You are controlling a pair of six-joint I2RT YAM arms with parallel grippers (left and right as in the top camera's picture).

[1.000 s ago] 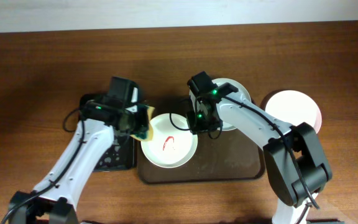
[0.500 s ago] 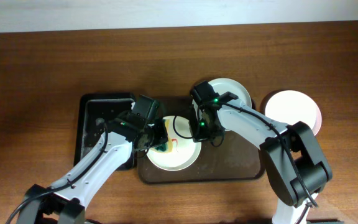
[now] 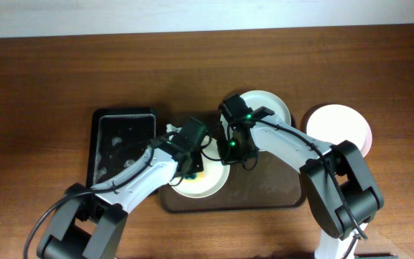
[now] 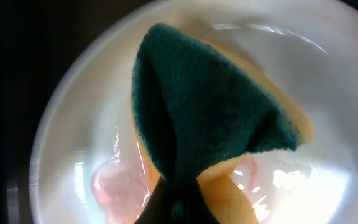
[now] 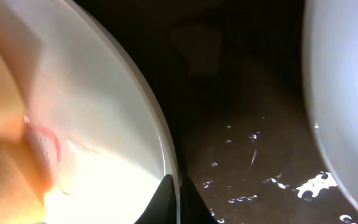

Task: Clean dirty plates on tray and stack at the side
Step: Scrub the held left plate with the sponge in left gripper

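Sponge: The left end effector [image 3: 190,149] has swung in from the black bin [image 3: 121,137] off the tray's left end. It is now clamped on the sponge [image 4: 210,106] and parked over the middle of the smeared plate [image 3: 200,183].

Contact: In the left wrist view the yellow body is pressed down on the plate, with the dark green scouring face up toward the camera.

Smear: A second ago this was a sharp red squiggle. Now all that shows is a pale pink wash [image 4: 114,183] spreading out beside the sponge, so the scrubbing has started to work.

Brace: The right end effector [image 3: 230,147] has hardly budged. It is pinched narrow on the smeared plate's rim on the side toward the tray's centre. The right wrist view shows the rim running straight in between its fingers.

Smeared plate: It sits on the left half of the tray [image 3: 272,187], held flat.

Mint plate: This one [image 3: 272,106] is at the tray's back right corner and nobody is touching it.

White plate: It [image 3: 340,126] rests on the table [image 3: 49,86] just past the tray's right end, which I take to be the start of the stack.

Meaning: The wipe on this plate is under way but not done, since pink residue is left. More passes look needed before it can go over to the side.

Risk: The tray's surface looks wet near the rim, so the plate could slide if the brace lets go.
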